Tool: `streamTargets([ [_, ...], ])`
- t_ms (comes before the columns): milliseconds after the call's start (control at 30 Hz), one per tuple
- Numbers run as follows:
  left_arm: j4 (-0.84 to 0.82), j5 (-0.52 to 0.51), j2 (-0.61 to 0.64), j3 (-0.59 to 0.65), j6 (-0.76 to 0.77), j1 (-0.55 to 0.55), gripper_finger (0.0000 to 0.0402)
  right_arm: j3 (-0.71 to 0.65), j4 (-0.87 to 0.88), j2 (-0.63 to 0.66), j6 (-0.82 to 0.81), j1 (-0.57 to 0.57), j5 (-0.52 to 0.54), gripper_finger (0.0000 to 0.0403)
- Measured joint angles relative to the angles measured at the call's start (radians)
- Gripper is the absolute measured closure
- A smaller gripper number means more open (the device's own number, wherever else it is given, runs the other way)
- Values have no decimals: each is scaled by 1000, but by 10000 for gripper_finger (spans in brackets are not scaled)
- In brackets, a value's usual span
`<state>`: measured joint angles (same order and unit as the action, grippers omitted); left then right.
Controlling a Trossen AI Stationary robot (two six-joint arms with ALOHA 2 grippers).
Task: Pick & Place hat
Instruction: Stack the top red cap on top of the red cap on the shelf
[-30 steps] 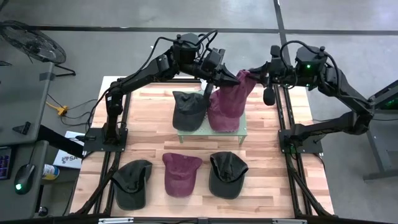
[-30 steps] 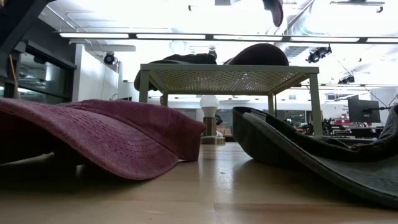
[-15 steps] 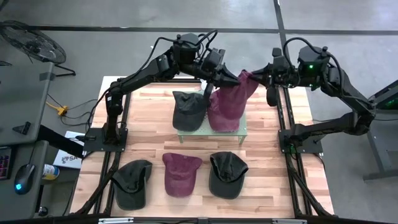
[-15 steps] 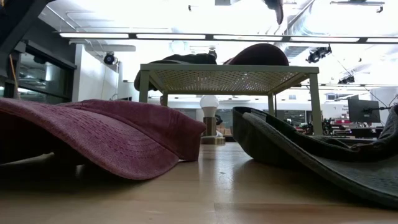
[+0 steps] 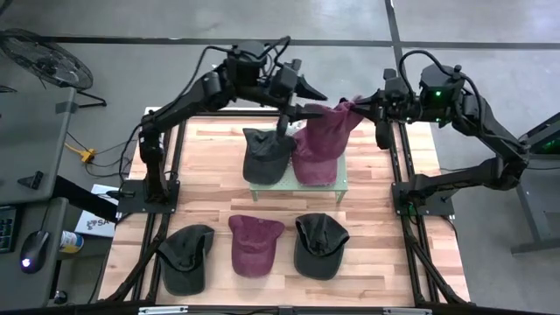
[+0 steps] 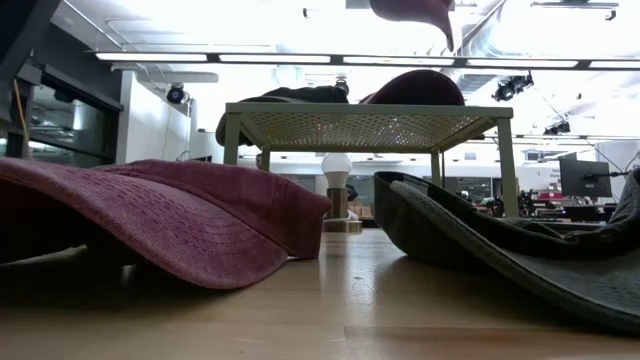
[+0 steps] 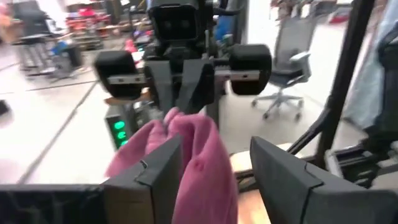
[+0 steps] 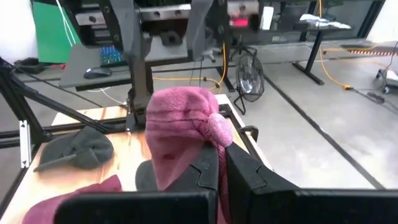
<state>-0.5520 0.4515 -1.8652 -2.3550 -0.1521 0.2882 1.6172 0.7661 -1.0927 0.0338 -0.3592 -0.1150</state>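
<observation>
Backing off now: my left hand [image 5: 308,94] is just starting to let go of the maroon hat [image 5: 322,140], fingers parting, the cloth still between them. My right hand [image 5: 360,107] is clenched tight on the hat's far edge, holding that end up above the small rack [image 5: 296,186], while the rest of the hat hangs in the air above another maroon hat on the rack, just beside the dark hat [image 5: 265,153] resting there. So the whole hat now hangs off one pinch, and that is my worry: the fabric is soft, and if the fold slips out of my right fingers the hat drops and may land crooked or slide off the rack's edge. Lowering it could also drag it against the dark hat and nudge that one off. My left fingers [image 7: 286,171] are still around the cloth too, and could snag it as I pull away. Three more hats lie on the tabletop [image 5: 219,201] in front, well apart from all this. From table height I only catch the lifted part at the very top, cut off. I can't make out how much cloth my right hand really has.
</observation>
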Motion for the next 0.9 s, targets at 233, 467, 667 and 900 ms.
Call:
streamTargets([
  [233,-164,-234,80,0,-86,0,212,74,30,-12,-53,23,6,403],
  [467,-370,-549,146,0,-240,0,212,105,75,-53,-217,64,11,403],
  [667,-466,-699,192,0,-297,0,211,105,103,-105,-330,92,31,403],
  [900,-496,-733,226,0,-297,0,211,104,134,-140,-418,95,12,402],
])
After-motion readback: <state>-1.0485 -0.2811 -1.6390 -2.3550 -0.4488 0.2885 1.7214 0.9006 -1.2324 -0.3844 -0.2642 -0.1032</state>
